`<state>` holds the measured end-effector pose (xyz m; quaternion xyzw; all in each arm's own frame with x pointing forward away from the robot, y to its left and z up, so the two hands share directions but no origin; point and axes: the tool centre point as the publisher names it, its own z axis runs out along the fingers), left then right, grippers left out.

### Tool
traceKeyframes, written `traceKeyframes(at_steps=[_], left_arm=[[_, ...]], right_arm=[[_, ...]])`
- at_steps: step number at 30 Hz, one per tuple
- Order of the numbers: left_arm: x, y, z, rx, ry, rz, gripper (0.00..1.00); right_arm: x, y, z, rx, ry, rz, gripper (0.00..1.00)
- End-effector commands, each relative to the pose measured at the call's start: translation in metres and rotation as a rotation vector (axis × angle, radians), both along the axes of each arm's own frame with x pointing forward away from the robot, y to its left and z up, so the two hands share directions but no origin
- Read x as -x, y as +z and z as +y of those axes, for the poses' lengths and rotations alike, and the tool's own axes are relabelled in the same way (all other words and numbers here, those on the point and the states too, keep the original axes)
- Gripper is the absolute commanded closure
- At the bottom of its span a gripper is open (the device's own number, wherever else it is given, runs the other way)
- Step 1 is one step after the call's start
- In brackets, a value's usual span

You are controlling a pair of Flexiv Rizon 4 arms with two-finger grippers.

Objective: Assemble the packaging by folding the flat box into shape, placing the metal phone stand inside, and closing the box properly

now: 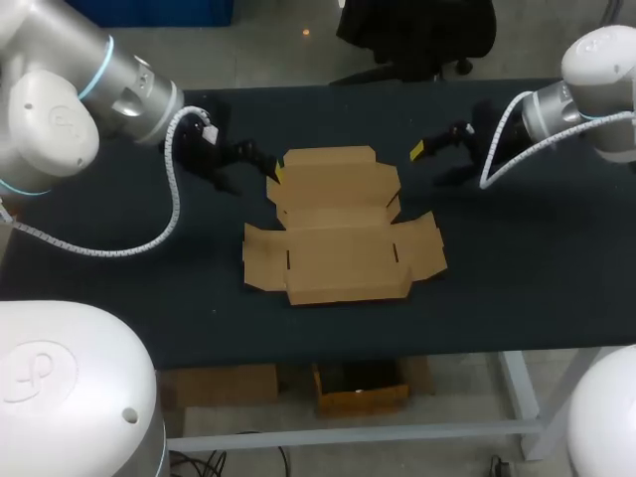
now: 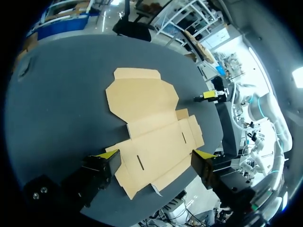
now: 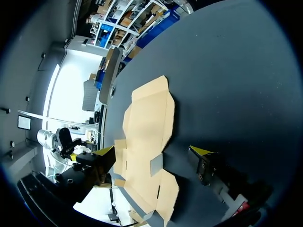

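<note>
Left gripper (image 2: 155,156), spread wide, hangs above flat box's edge.

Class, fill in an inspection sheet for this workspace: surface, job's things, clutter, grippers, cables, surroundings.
Surface: dark table.
Job's things: flat box lies unfolded mid-table; metal phone stand not seen.
Clutter: nothing seen.
Grippers: left gripper open, above the box's far left corner; right gripper open, to the box's right, apart from it.
Cables: white coiled cable hangs from the left arm; white cable loops by the right arm.
Surroundings: black chair beyond the table; boxes under the table.
</note>
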<state>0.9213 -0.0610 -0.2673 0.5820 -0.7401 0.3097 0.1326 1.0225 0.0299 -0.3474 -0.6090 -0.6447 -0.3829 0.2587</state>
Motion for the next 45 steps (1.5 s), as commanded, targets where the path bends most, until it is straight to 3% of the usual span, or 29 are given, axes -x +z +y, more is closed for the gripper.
traceKeyframes(at_steps=[1, 5, 7, 12, 15, 27, 45], left_arm=[[-0.003, 0.0, 0.0, 0.001, -0.003, 0.001, 0.0], [-0.006, 0.001, -0.001, 0.003, -0.005, -0.002, 0.0], [-0.007, 0.001, -0.001, 0.006, -0.005, -0.004, 0.0], [-0.008, 0.003, 0.0, 0.011, -0.009, -0.009, 0.0], [-0.008, 0.005, 0.001, 0.011, -0.01, -0.012, 0.0], [-0.006, 0.007, 0.005, 0.015, -0.012, -0.022, 0.0], [-0.006, 0.011, 0.008, 0.018, -0.009, -0.036, 0.0]], right_arm=[[-0.014, -0.011, 0.003, -0.041, 0.023, 0.028, 0.05], [-0.016, -0.013, 0.008, -0.052, 0.016, 0.041, 0.16], [-0.016, -0.015, 0.01, -0.054, 0.014, 0.045, 0.25], [-0.016, -0.019, 0.014, -0.058, 0.018, 0.051, 0.29], [-0.016, -0.023, 0.019, -0.051, 0.027, 0.046, 0.39], [-0.022, -0.038, 0.021, -0.047, 0.026, 0.038, 0.3], [-0.036, -0.057, 0.039, -0.102, 0.027, 0.081, 0.4]])
